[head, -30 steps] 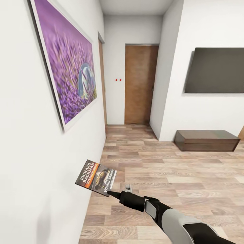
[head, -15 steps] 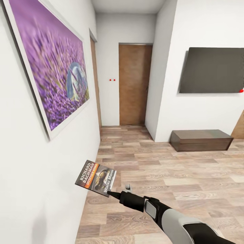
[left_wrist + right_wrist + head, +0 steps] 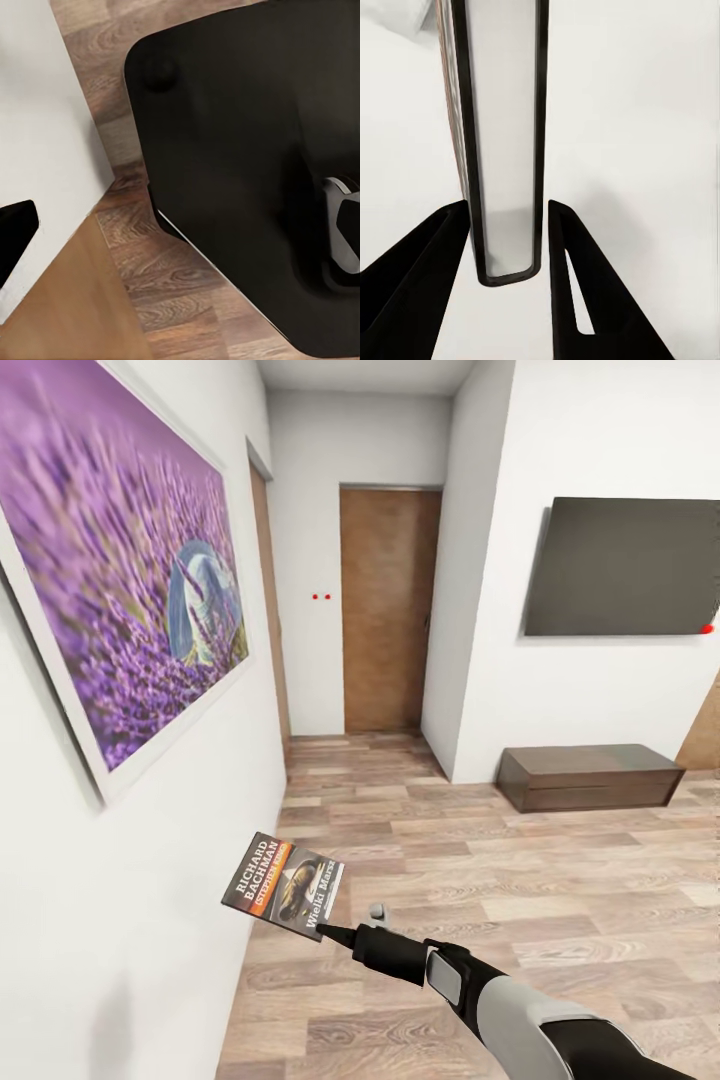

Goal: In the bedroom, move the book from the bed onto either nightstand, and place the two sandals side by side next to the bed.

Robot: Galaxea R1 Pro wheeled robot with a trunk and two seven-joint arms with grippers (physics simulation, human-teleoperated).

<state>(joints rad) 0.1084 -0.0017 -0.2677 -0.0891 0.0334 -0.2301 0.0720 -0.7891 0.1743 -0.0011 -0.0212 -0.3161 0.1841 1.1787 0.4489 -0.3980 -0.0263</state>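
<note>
Room: white-walled hallway with wood-plank floor (image 3: 480, 840), brown wooden door (image 3: 385, 610) at the far end.
Left wall: large purple lavender picture (image 3: 130, 580).
Right wall: dark flat screen (image 3: 620, 565) above a low dark-brown wooden cabinet (image 3: 590, 775).
Book: small thin dark paperback with orange band (image 3: 283, 884), held off the floor near the left wall.
Right pincer (image 3: 335, 933): closed on the book's near corner.
Left pincer: cannot tell its state.
Handling: likely light and thin, liable to pivot from a corner hold; gripping deeper over the edge looks steadier.

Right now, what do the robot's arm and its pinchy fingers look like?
The right arm has a smooth light-grey shell with glossy black joints and a small grey panel near the wrist. Its right gripper is matte black with a little grey knob on top. Up close, the fingers are flat, black and wedge-shaped, one with a narrow slot.
</note>
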